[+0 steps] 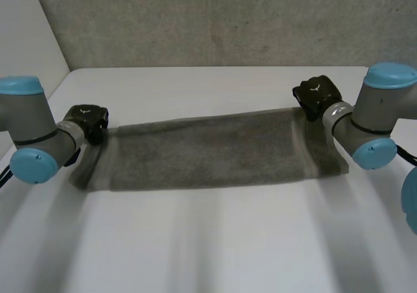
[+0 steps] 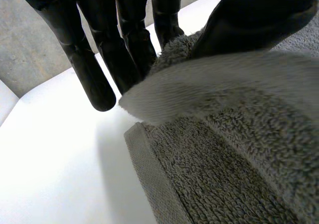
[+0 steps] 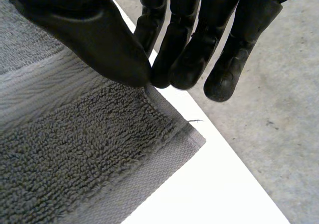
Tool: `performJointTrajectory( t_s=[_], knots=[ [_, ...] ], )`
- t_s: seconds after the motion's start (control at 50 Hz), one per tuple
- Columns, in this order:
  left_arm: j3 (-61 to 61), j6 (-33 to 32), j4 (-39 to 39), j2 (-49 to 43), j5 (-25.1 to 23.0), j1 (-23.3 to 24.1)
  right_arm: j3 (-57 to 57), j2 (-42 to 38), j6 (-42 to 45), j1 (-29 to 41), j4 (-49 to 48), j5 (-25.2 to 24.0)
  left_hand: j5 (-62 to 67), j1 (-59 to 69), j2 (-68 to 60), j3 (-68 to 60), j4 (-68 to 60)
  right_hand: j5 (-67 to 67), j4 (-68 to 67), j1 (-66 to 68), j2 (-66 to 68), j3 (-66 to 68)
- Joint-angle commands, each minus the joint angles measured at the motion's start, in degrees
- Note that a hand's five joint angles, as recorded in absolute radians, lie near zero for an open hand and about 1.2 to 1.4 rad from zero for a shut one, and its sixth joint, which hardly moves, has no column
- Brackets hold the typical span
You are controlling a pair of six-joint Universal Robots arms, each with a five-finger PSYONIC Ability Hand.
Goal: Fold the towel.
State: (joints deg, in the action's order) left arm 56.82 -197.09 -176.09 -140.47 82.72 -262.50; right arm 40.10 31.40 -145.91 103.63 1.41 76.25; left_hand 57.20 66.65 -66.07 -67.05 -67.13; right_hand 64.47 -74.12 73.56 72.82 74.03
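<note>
Pinching cloth: the robot's black left hand (image 2: pixel 259 20) is squeezing a raised fold of the grey terry-cloth towel (image 2: pixel 224 159) between its thumb and its fingers (image 2: pixel 89 69). The thumb is pressing on top of the fold and the fingers are closing in from the other side. The pinched layer is curving up and over a lower layer, whose flat woven hem is lying on the white table (image 2: pixel 60 159) just beneath the fingertips.

The black right hand (image 3: pixel 84 35) is doing likewise. Its thumb tip and fingers (image 3: pixel 184 55) are meeting on a thin upper edge of the towel, close to a corner. Below that pinch, the lower corner with its smooth hem band is resting flat on the table, near the table's edge. A grey concrete surface (image 3: pixel 279 109) is showing beyond that edge.

From the head camera, the towel is stretching as one long, narrow band across the middle of the table, running side to side between the two hands. The left hand is sitting at the band's far left corner and the right hand at its far right corner. The towel's right end is lying partly under the right arm (image 1: pixel 371 124). The left arm (image 1: pixel 32 143) is reaching in from the table's left side. A rough grey wall (image 1: pixel 215 19) is standing behind the table.
</note>
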Motion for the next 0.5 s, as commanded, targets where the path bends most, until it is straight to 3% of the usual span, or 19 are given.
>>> performJointTrajectory(
  t_s=[0.02, 0.04, 0.26, 0.5],
  knots=[
    [0.39, -0.31, -0.13, 0.02, 0.42, -0.03, 0.15, -1.17, -0.08, 0.87, -0.01, 0.56, -48.94, -48.38, 47.8, 48.78, 48.86, -54.23, 53.89, -53.32, -52.58, -53.79],
    [0.48, -0.31, -0.13, 0.02, 0.95, -0.03, 0.15, -1.08, -0.08, 0.87, -0.01, 1.17, -53.08, -52.52, 51.94, 52.92, 53.0, -64.47, 64.12, -63.56, -62.82, -64.03],
    [-0.31, 0.13, -0.13, 3.45, 2.71, -1.17, 2.61, 5.95, -1.57, 1.4, 0.61, 2.41, -54.3, -53.74, 53.16, 54.14, 54.22, -64.47, 64.12, -63.56, -62.82, -64.03],
    [9.77, 5.04, -0.83, 18.37, 2.1, -0.38, 24.11, 29.22, -8.34, 0.17, 0.87, 0.83, -53.12, -52.56, 51.98, 52.96, 53.05, -64.47, 64.12, -63.56, -62.82, -64.03]
  ],
)
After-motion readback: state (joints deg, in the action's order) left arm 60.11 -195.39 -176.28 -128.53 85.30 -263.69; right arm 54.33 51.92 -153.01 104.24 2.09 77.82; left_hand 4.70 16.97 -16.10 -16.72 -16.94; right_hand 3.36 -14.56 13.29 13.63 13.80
